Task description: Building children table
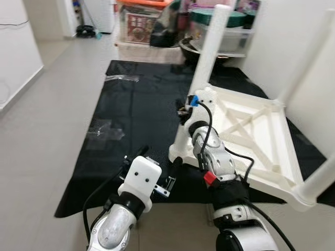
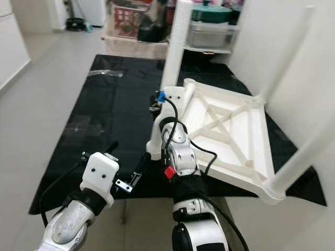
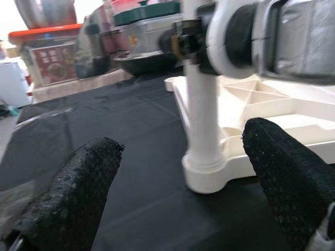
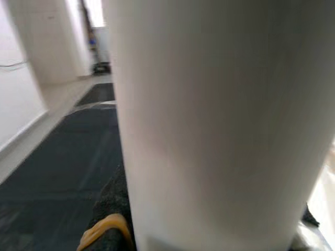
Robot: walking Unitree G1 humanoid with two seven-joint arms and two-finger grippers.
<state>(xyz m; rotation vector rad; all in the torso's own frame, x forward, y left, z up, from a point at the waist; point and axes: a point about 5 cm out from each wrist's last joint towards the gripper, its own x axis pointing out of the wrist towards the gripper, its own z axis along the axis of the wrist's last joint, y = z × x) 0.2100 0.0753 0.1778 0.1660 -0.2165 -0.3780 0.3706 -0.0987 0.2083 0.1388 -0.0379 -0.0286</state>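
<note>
A white plastic children's table [image 1: 251,130] lies upside down on a black mat [image 1: 136,104]. Three of its legs stand upright. My right gripper [image 1: 186,112] is shut on the near-left leg [image 1: 209,52], well above its socket at the table's corner. In the right wrist view this leg [image 4: 220,125] sits very close, with a black finger [image 4: 112,204] against it. My left gripper [image 1: 157,167] is open, low over the mat's front edge. Its fingers [image 3: 73,193] point at the base of the leg [image 3: 204,162] without touching it.
Two more legs rise at the back right [image 1: 309,52] and near right [image 1: 327,178]. Storage boxes and pots [image 1: 152,26] crowd the far end of the mat. Clear plastic wrappers [image 1: 104,130] lie on the mat's left half. A white wall [image 1: 293,31] runs along the right.
</note>
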